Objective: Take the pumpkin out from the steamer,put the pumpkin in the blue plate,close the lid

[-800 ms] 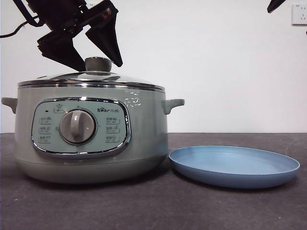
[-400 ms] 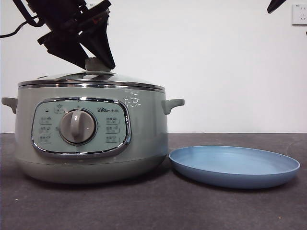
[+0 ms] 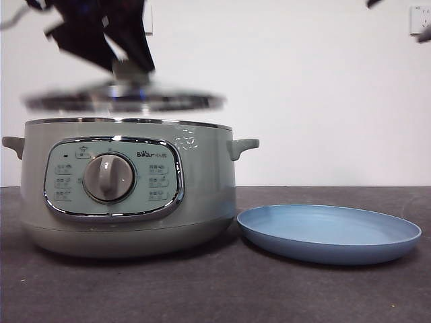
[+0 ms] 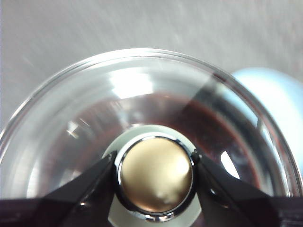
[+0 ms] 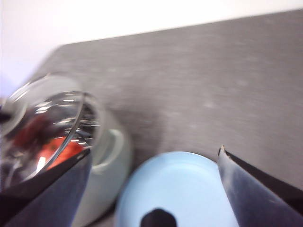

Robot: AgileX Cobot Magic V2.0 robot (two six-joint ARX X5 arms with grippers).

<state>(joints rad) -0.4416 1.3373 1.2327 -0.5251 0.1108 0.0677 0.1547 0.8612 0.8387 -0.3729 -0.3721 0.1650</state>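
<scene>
My left gripper point(image 3: 126, 67) is shut on the knob point(image 4: 155, 175) of the glass lid point(image 3: 121, 101) and holds the lid a little above the sage-green steamer point(image 3: 128, 188). The lid is blurred by motion in the front view. The left wrist view looks down through the lid's glass point(image 4: 94, 109). The pumpkin shows only as an orange-red blur point(image 5: 59, 151) inside the steamer in the right wrist view. The blue plate point(image 3: 328, 232) lies to the right of the steamer. My right gripper point(image 5: 154, 189) is open, high above the plate point(image 5: 177, 189).
The dark grey table point(image 3: 215, 289) runs in front of the steamer and plate. A white wall is behind, with a socket point(image 3: 419, 19) at the top right. The steamer's side handle point(image 3: 242, 146) sticks out toward the plate.
The left gripper closed on the lid's knob and lifted the lid off the steamer's rim. The right arm's tip shifted slightly at the top right.
</scene>
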